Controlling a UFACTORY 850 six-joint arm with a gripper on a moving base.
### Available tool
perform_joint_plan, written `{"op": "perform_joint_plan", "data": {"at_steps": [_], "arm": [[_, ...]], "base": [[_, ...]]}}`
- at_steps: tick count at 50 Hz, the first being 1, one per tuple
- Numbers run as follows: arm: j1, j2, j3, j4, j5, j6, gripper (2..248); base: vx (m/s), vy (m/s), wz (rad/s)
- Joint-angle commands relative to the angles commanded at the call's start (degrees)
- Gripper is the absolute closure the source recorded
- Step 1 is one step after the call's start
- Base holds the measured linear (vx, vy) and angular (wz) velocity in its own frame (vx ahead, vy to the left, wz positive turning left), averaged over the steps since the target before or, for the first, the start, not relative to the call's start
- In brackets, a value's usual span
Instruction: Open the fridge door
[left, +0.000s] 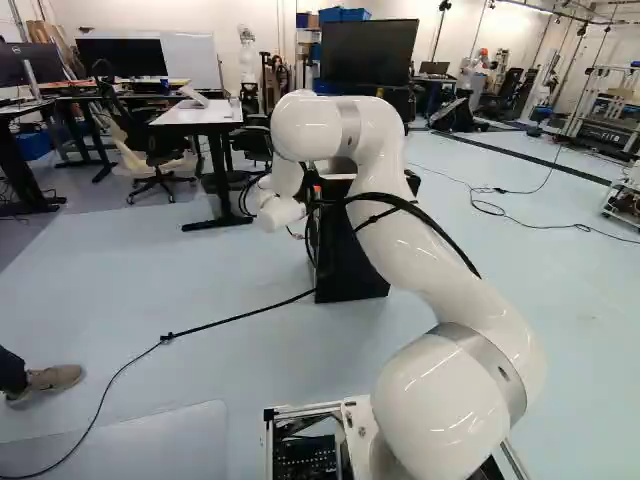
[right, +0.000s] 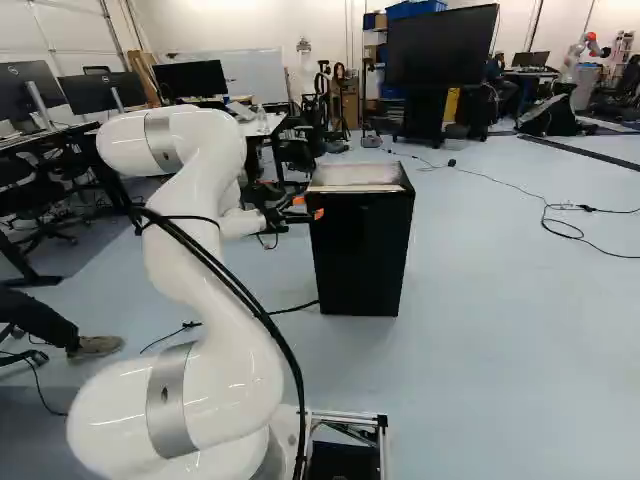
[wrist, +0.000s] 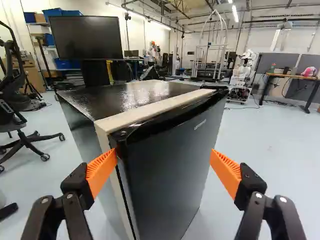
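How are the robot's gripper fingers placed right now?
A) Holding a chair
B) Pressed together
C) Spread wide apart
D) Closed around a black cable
C: in the wrist view, the gripper has its orange pads far apart, with the fridge showing between them.

Base cams L/R behind arm (right: 215, 350), fwd/down, both w/ fridge (right: 360, 260); wrist cam closer, along pincer (right: 308, 207)
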Motion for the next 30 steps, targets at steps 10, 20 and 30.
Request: {"op": "perform_joint_plan", "data": {"at_steps": [10, 20, 30], "arm": [[0.2, -0.5, -1.0, 0.0, 0.0, 0.0, 3], [0.2, -1.2, -2.2, 0.0, 0.0, 0.0, 3], [0.1, -1.7, -3.0, 0.0, 0.0, 0.0, 3]], "base": [[0.0, 0.0, 0.0], [0.0, 0.0, 0.0], [0.0, 0.0, 0.0]]}}
